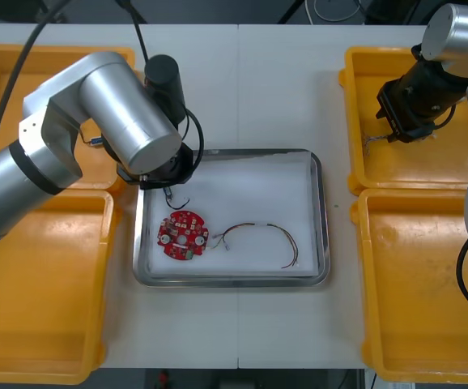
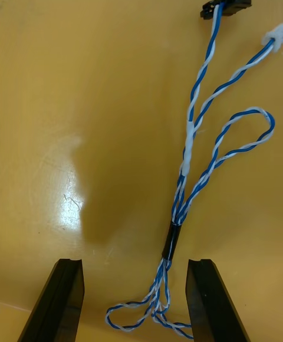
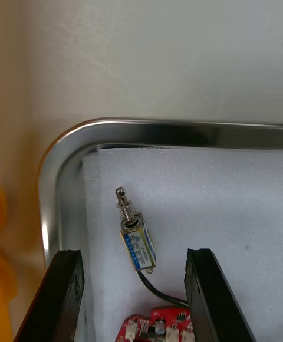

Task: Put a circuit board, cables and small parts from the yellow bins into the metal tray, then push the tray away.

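Left gripper (image 3: 134, 252) hangs over the far-left corner of the metal tray (image 1: 323, 219), fingers open and well apart, holding nothing. A small metal part (image 3: 135, 239) with a black lead lies on the white liner between them, untouched. Round red circuit board (image 1: 183, 235) lies just beside it, and a thin dark cable (image 1: 254, 226) curves across the liner near the board. Right gripper (image 2: 134, 262) is low in the far right yellow bin (image 1: 461, 162), fingers open. The twisted blue and white cable (image 2: 194, 141) rests on the bin floor, its looped end between the fingers, not clamped.
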